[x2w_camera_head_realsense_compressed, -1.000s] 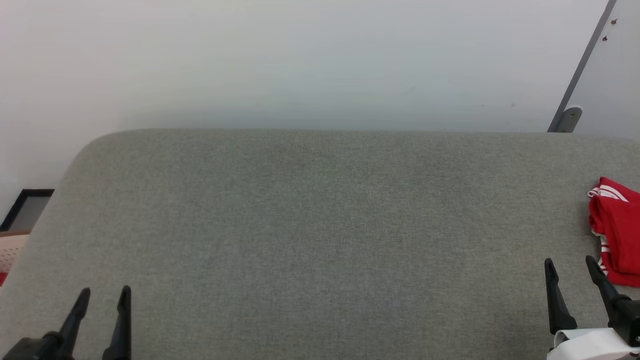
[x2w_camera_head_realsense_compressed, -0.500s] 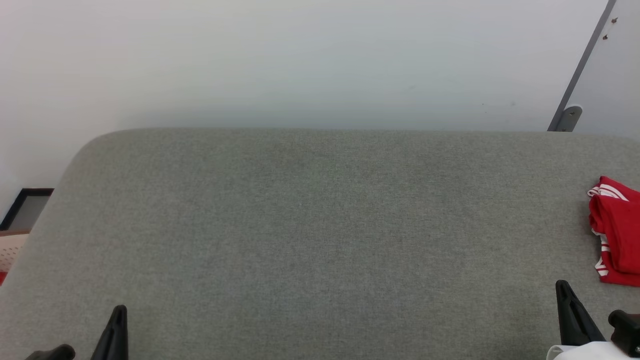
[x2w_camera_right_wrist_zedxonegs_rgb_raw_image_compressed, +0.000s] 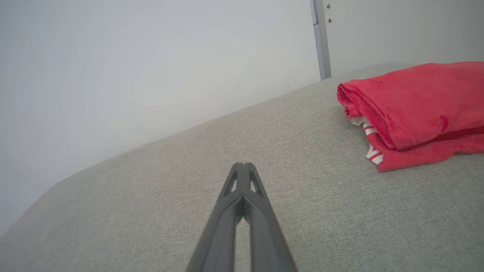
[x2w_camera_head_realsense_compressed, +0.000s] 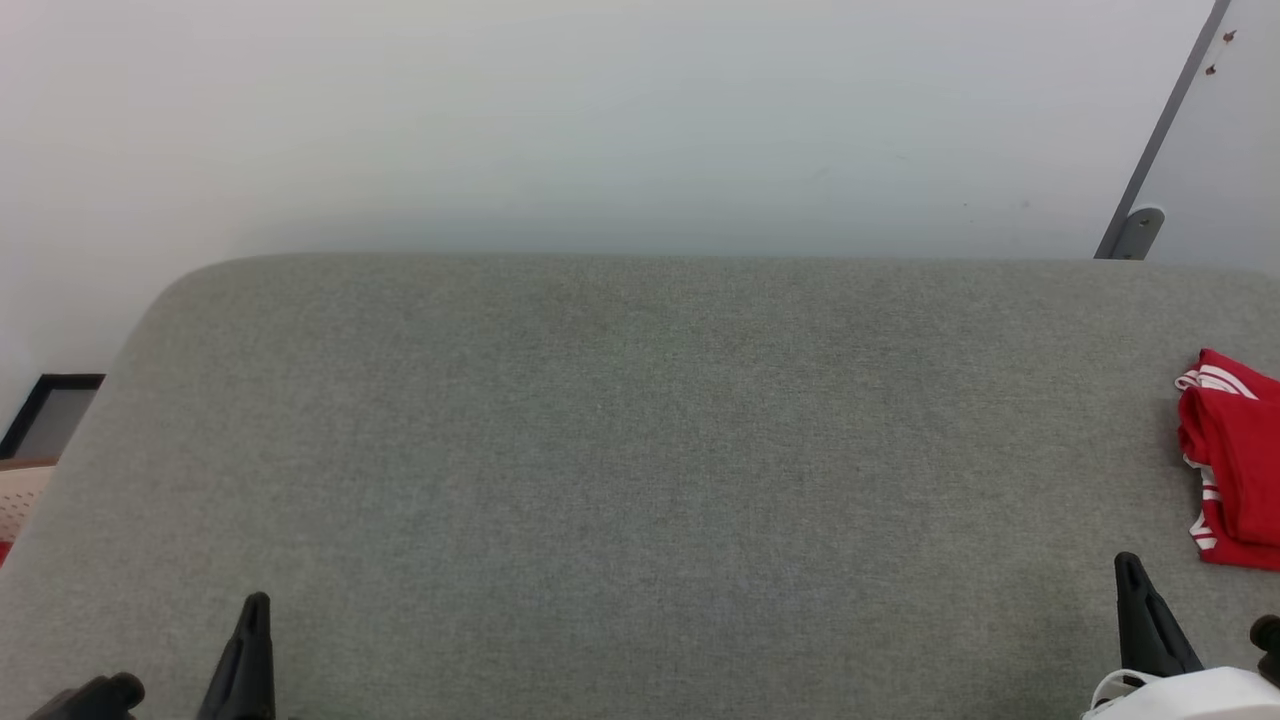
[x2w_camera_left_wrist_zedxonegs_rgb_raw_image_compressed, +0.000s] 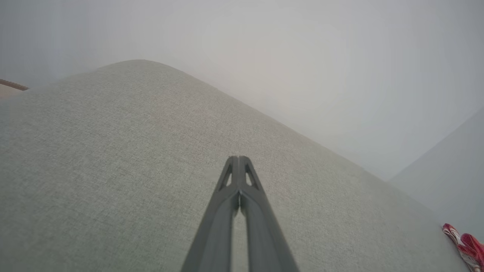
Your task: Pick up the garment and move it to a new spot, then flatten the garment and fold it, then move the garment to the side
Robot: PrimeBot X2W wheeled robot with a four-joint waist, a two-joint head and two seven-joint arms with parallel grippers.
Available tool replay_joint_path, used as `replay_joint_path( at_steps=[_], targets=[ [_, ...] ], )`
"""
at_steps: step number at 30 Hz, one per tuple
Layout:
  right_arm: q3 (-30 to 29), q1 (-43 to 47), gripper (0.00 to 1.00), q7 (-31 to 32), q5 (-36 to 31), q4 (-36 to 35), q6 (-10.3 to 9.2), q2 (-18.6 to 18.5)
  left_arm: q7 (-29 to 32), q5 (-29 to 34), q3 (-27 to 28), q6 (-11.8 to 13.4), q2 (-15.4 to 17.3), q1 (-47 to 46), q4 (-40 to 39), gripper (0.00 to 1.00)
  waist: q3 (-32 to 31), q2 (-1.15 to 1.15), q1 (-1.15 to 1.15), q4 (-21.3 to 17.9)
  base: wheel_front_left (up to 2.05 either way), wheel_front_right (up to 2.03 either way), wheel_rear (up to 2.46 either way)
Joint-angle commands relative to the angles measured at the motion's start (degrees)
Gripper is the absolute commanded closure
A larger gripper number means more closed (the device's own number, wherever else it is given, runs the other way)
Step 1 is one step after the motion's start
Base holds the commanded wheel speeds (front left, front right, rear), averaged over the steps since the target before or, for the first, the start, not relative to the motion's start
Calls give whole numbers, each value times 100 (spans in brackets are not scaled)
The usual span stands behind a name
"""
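Note:
The garment (x2w_camera_head_realsense_compressed: 1235, 450), a bright red T-shirt with white stripes, lies folded in a bundle at the right edge of the grey cushioned surface (x2w_camera_head_realsense_compressed: 640, 450). It also appears in the right wrist view as the garment (x2w_camera_right_wrist_zedxonegs_rgb_raw_image_compressed: 416, 102), up and to the right of my fingers, and as a small red patch (x2w_camera_left_wrist_zedxonegs_rgb_raw_image_compressed: 467, 245) at the lower right of the left wrist view. My right gripper (x2w_camera_right_wrist_zedxonegs_rgb_raw_image_compressed: 244, 164) is shut on nothing, short of the garment and to its left. My left gripper (x2w_camera_left_wrist_zedxonegs_rgb_raw_image_compressed: 238, 157) is shut and empty over bare cushion at the near left.
A pale wall rises behind the cushion's far edge. A grey post with a bracket (x2w_camera_head_realsense_compressed: 1135, 235) stands at the back right. Off the cushion's rounded left corner sit a dark-framed panel (x2w_camera_head_realsense_compressed: 50, 410) and a pale perforated object (x2w_camera_head_realsense_compressed: 20, 500).
Both grippers have drawn back toward the bottom of the head view, and their fingers, spread a second ago, now meet. The garment has not moved.

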Motion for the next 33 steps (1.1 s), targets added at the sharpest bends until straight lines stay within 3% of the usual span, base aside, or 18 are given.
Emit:
replay_joint_path(
  at_steps=[1,33],
  targets=[
    [-25,-169,100,41,215,-104,-2,-11,31,-182,42,-6,35,-156,-55,100,2,0,0,-1,0,0,0],
    [-60,-345,100,652,2767,-156,-4,145,660,-2239,70,-14,-392,-540,31,100,66,0,0,-22,0,0,0]
  ],
)
